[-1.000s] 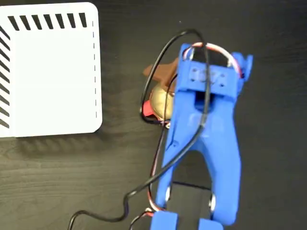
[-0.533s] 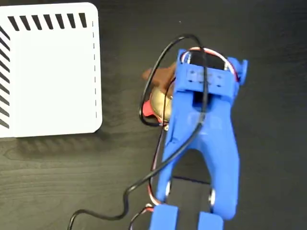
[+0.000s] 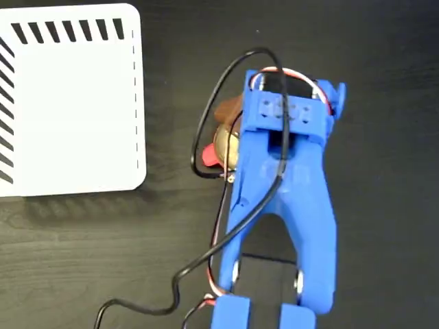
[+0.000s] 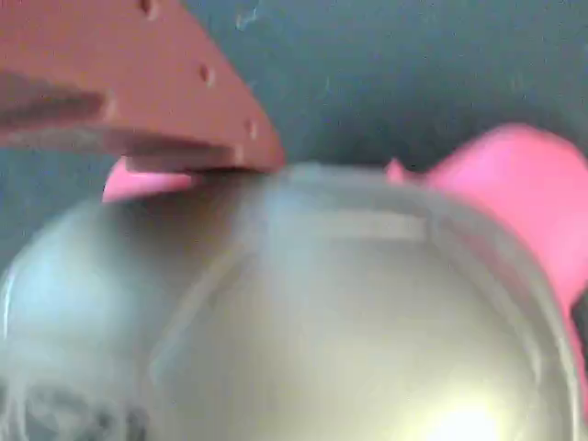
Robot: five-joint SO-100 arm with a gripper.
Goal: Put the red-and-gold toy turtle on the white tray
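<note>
Close against the wrist camera, the red-and-gold toy turtle (image 4: 303, 312) fills the lower frame with its blurred shiny dome, a reddish-pink limb at the right and a brown finger (image 4: 138, 92) touching its top left edge. Whether the pincer (image 3: 230, 133) grips the turtle (image 3: 223, 145) or merely rests against it cannot be told. Centre of the fixed view, the blue arm (image 3: 281, 199) covers most of the turtle on the dark tabletop (image 3: 384, 205). Farther off, upper left, lies the white tray (image 3: 68, 103), apart from the turtle.
</note>
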